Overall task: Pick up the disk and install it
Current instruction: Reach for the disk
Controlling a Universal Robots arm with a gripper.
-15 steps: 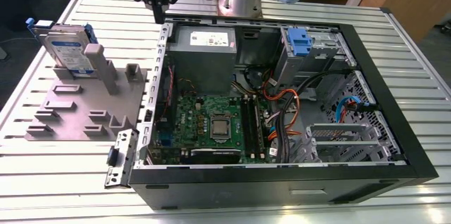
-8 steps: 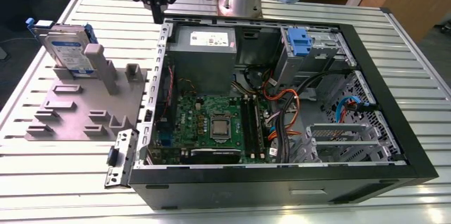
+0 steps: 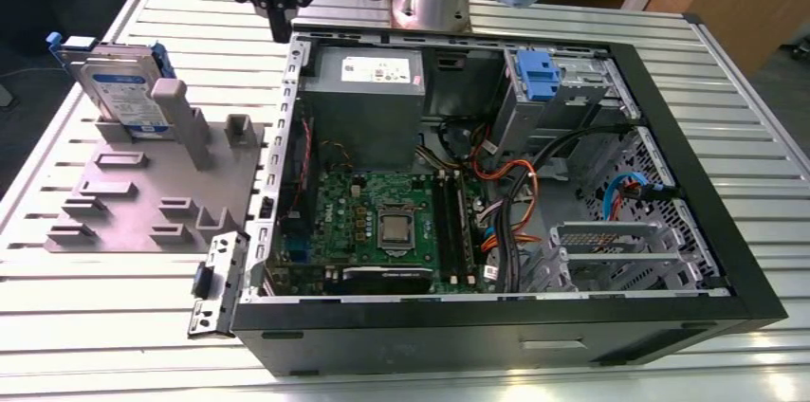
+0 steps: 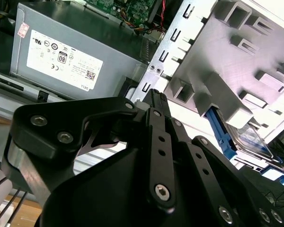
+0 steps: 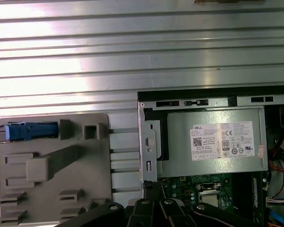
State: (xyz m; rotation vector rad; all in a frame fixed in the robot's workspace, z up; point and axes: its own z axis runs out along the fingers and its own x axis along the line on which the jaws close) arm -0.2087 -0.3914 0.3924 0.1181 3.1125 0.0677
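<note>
The disk (image 3: pixel 121 89) stands on edge in a slot at the far end of the grey fixture (image 3: pixel 139 203), on the exterior view's left; its silver body carries a white-and-blue label inside a blue frame. In the second wrist view the disk (image 4: pixel 252 141) shows beyond the fixture's blocks. In the first wrist view I see the disk (image 5: pixel 31 131) edge-on, as a blue strip. My gripper (image 3: pixel 281 32) hangs above the open computer case's rear corner, to the right of the disk and well apart from it. Its black fingers (image 4: pixel 155 97) are shut with nothing between them.
The open computer case (image 3: pixel 708 222) lies on the slatted metal table (image 3: pixel 89 307), with the grey power supply (image 3: pixel 367 89), motherboard (image 3: pixel 379 222) and cables (image 3: pixel 506 184) inside. A blue latch (image 3: pixel 538 75) sits at the drive bay. A loose bracket (image 3: pixel 212 283) leans beside the case.
</note>
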